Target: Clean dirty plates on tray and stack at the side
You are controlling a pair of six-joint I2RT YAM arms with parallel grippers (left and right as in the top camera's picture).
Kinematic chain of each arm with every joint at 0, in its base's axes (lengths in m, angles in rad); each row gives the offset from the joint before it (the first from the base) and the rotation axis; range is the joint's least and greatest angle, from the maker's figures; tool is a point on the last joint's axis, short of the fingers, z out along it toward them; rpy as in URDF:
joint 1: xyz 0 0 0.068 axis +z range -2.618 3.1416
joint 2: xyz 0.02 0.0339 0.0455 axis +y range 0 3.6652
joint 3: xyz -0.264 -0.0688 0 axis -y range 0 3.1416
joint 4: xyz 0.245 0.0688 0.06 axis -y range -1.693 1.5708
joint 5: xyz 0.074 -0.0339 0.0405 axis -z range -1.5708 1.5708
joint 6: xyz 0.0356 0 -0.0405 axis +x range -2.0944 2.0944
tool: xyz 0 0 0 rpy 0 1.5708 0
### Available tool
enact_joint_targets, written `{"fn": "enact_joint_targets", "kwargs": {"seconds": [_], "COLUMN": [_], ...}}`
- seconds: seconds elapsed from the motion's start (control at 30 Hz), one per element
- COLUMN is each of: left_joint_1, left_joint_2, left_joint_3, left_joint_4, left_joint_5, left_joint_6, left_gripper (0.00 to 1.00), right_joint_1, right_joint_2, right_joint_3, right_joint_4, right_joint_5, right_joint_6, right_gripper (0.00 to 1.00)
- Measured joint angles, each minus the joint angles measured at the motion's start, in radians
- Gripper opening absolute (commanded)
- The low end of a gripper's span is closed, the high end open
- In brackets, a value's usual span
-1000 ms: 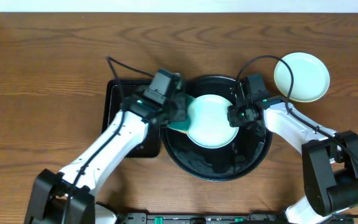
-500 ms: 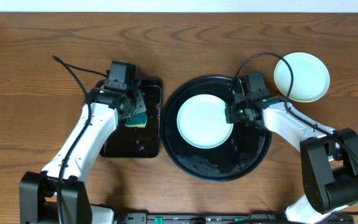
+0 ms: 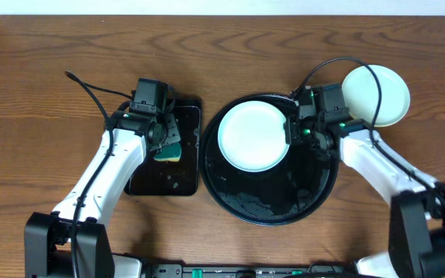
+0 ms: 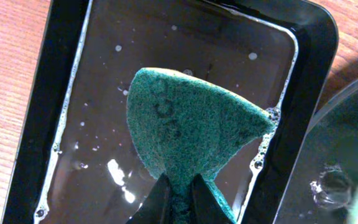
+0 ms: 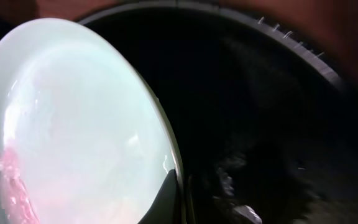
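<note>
Left gripper (image 4: 179, 194) was shut tight, pinching the green sponge (image 4: 191, 124) by its narrow end, and the sponge fanned out above the small rectangular tray (image 4: 104, 74), whose floor was wet and speckled with droplets and foam. From overhead that arm sat over the rectangular tray (image 3: 161, 181), just beside the round black tray (image 3: 284, 193). Over on the other side, right gripper (image 3: 292, 133) was clamped on the right-hand rim of a pale mint plate (image 3: 253, 137), jaws closed on the edge with one finger above and one below. That plate lay over the upper left part of the round tray, well inside its rim. In the right wrist view the plate (image 5: 79, 137) looked tilted, its gripped edge up off the dark, wet tray floor (image 5: 260, 93); whether the far edge touched the tray could not be told. A pinkish-red smear (image 5: 11, 180) showed low on the plate's face. A second plate (image 3: 375, 95), pale too, sat on the wooden table (image 3: 45, 77) just beyond the round tray's upper right rim, with the right arm's black cable (image 3: 361, 73) arching across it.
</note>
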Motion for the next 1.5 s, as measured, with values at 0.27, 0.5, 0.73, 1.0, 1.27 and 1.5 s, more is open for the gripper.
{"fn": "enact_joint_targets", "kwargs": {"seconds": [0.27, 0.5, 0.73, 1.0, 1.27, 1.5], "left_joint_1": [0.000, 0.000, 0.000, 0.000, 0.000, 0.000], "left_joint_2": [0.051, 0.165, 0.197, 0.197, 0.197, 0.197], "left_joint_3": [0.000, 0.000, 0.000, 0.000, 0.000, 0.000], "left_joint_4": [0.003, 0.029, 0.034, 0.037, 0.038, 0.038], "left_joint_5": [-0.006, -0.006, -0.007, -0.007, -0.007, -0.007], "left_joint_6": [0.003, 0.003, 0.003, 0.003, 0.003, 0.003], "left_gripper": [0.08, 0.07, 0.07, 0.07, 0.07, 0.07], "right_joint_1": [0.023, 0.101, 0.234, 0.369, 0.439, 0.440], "right_joint_2": [-0.145, -0.237, -0.269, -0.269, -0.269, -0.269], "right_joint_3": [0.000, 0.000, 0.000, -0.002, -0.003, -0.003], "right_joint_4": [-0.047, -0.047, -0.027, 0.090, 0.183, 0.184], "right_joint_5": [0.215, 0.449, 0.721, 1.036, 1.196, 1.234], "right_joint_6": [-0.116, -0.239, -0.381, -0.492, -0.580, -0.603], "right_gripper": [0.01, 0.01, 0.01, 0.01, 0.01, 0.01]}}
